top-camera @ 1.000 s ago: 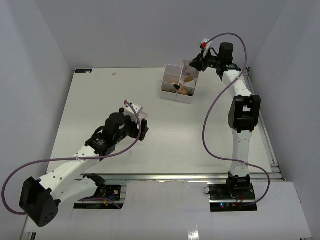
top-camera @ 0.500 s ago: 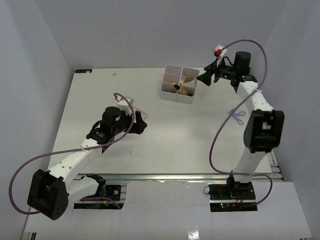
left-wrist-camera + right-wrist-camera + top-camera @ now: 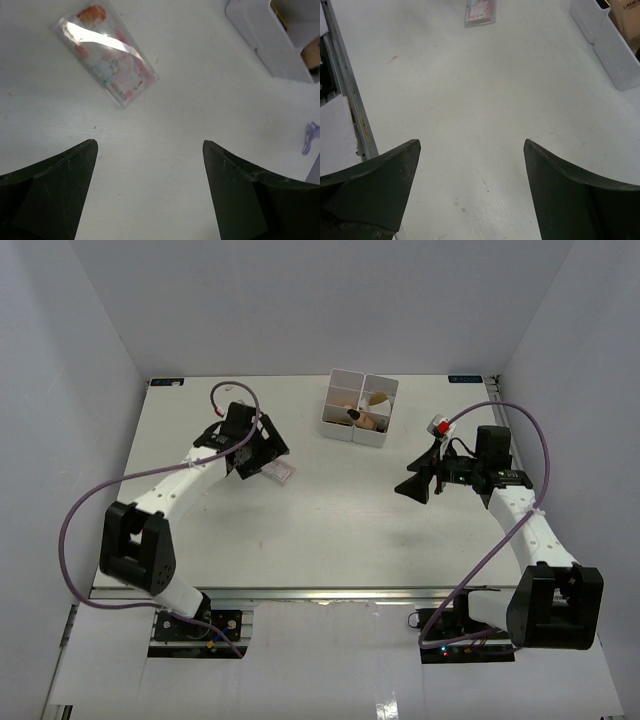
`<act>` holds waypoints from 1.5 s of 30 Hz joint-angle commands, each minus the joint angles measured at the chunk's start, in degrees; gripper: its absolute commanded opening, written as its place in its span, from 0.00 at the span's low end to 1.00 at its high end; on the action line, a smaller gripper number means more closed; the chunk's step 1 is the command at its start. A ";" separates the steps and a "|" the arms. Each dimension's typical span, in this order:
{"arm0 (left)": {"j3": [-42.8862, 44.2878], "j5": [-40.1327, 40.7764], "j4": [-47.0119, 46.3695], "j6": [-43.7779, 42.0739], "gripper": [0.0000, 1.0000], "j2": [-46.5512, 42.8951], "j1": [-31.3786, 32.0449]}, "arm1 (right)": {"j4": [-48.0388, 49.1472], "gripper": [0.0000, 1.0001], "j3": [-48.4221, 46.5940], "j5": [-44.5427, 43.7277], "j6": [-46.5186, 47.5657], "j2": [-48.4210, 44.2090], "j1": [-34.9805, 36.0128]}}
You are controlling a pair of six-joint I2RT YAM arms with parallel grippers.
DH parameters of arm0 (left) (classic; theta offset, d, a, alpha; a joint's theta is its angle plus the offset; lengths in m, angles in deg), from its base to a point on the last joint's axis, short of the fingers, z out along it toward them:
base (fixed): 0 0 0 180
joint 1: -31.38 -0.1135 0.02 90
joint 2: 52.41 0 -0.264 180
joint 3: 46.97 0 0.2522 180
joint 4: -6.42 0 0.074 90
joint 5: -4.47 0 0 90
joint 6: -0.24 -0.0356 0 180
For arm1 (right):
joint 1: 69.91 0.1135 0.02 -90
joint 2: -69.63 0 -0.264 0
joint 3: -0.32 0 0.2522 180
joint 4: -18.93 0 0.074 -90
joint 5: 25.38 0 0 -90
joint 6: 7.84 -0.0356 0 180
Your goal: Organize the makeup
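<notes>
Left wrist: left tool (image 3: 149, 145) spread wide, empty — pink packet (image 3: 106, 61) just beyond, not touched; right tool (image 3: 471, 142) likewise wide, empty.

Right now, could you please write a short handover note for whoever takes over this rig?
Left pincer: open and empty, low over the table, just short of the pink flat packet.
Right pincer: open and empty, over bare table, nearer than the box and to its right.
Things: several tan and beige cosmetics sit in the white multi-compartment box. The pink flat packet lies flat on the table outside it.
Done: most items appear to be boxed.
Left: pick up the packet and place it in the box, probably with the left arm.
</notes>
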 commanded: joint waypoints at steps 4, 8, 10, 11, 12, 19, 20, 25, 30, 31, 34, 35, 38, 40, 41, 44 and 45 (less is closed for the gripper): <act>22.60 11.70 26.15 10.58 0.98 20.03 -0.18 | 0.31 0.90 2.11 -1.29 -2.79 -6.32 -2.25; 28.56 12.57 29.96 12.19 0.98 24.90 -0.18 | 1.35 0.90 3.61 -2.66 -3.64 -8.42 -2.53; 30.98 11.98 31.14 12.88 0.98 26.59 -0.18 | 1.39 0.90 3.94 -2.21 -3.64 -8.85 -2.67; 32.30 11.59 31.73 13.28 0.98 27.48 -0.18 | 1.42 0.90 4.10 -1.94 -3.64 -9.02 -2.74; 33.28 11.30 32.06 13.69 0.98 28.35 -0.13 | 1.41 0.90 4.27 -1.84 -3.56 -9.24 -2.81; 39.49 9.82 34.35 15.16 0.98 33.82 0.17 | 1.35 0.90 5.03 -1.51 -3.11 -9.95 -3.20; 39.76 9.73 34.44 15.23 0.98 34.46 0.11 | 1.35 0.90 5.10 -1.44 -3.05 -9.95 -3.26; 41.59 9.45 35.38 16.22 0.98 36.98 0.26 | 1.35 0.90 5.26 -0.97 -3.07 -10.53 -3.82; 43.86 10.04 36.57 16.57 0.98 39.05 0.26 | 1.28 0.90 5.53 -0.18 -3.20 -10.85 -4.79; 44.49 10.10 36.72 16.62 0.98 39.38 0.26 | 1.31 0.90 5.51 -0.05 -3.20 -10.83 -4.92; 45.97 9.83 36.77 16.93 0.98 40.55 0.35 | 1.35 0.90 5.65 0.37 -3.21 -10.89 -5.34; 46.22 9.67 36.81 16.98 0.98 41.00 0.35 | 1.35 0.90 5.65 0.50 -3.25 -10.81 -5.47; 47.35 9.66 37.11 17.22 0.98 42.25 0.39 | 1.35 0.90 5.74 0.82 -3.20 -10.65 -5.73; 47.92 9.65 37.15 17.35 0.98 42.86 0.40 | 1.35 0.90 5.74 0.90 -3.16 -10.62 -5.91; 48.11 9.68 37.17 17.40 0.98 43.25 0.37 | 1.35 0.90 5.74 0.93 -3.13 -10.59 -5.96; 48.66 9.86 37.53 17.52 0.98 44.28 0.35 | 1.35 0.90 5.83 0.98 -3.20 -10.43 -6.08; 48.90 9.92 37.68 17.58 0.98 44.55 0.35 | 1.35 0.90 5.83 0.96 -3.15 -10.39 -6.15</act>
